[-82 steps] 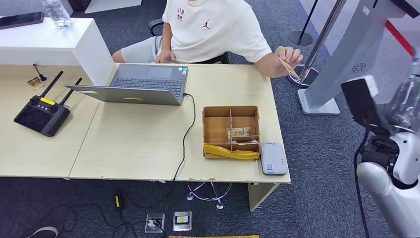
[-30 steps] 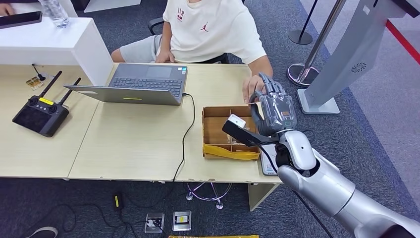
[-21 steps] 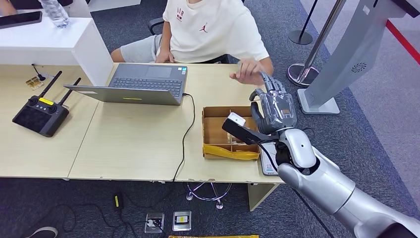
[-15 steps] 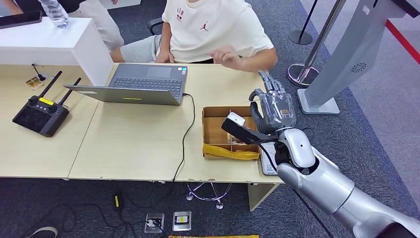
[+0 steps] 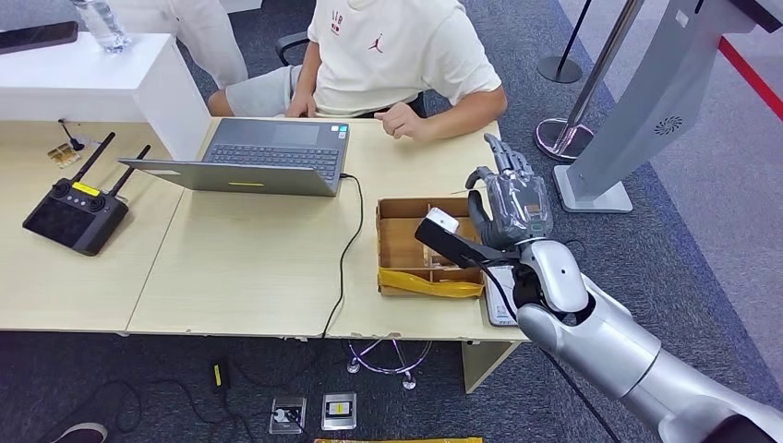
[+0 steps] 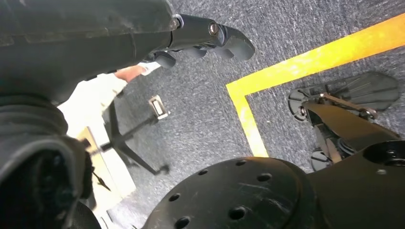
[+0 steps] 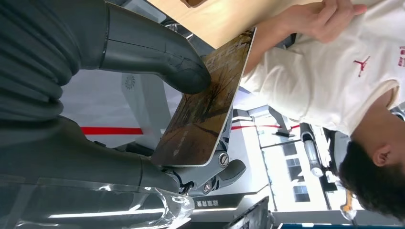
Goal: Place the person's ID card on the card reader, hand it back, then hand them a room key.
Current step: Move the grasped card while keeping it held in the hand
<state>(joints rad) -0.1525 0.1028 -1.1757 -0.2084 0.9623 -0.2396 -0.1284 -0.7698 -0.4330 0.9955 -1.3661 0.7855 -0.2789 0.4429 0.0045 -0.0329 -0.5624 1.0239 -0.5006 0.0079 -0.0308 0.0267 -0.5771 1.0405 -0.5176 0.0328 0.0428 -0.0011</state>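
Observation:
My right hand hovers above the desk's right end, just beyond the cardboard tray. In the right wrist view it pinches a brownish picture card between the thick thumb and the darker fingers. The white card reader lies at the desk's front right corner, mostly hidden under my forearm. The seated person in a white shirt rests a hand on the desk beside the laptop. My left hand hangs over the carpet, its fingers holding nothing.
An open laptop and a black remote controller sit on the desk to the left. The tray holds cards in its compartments. A grey kiosk stand and a stanchion base stand right of the desk. A second person's legs are at the back left.
My right arm came in from the right to above the tray and took the card from the person. The person's hand pulled back to the desk by the laptop.

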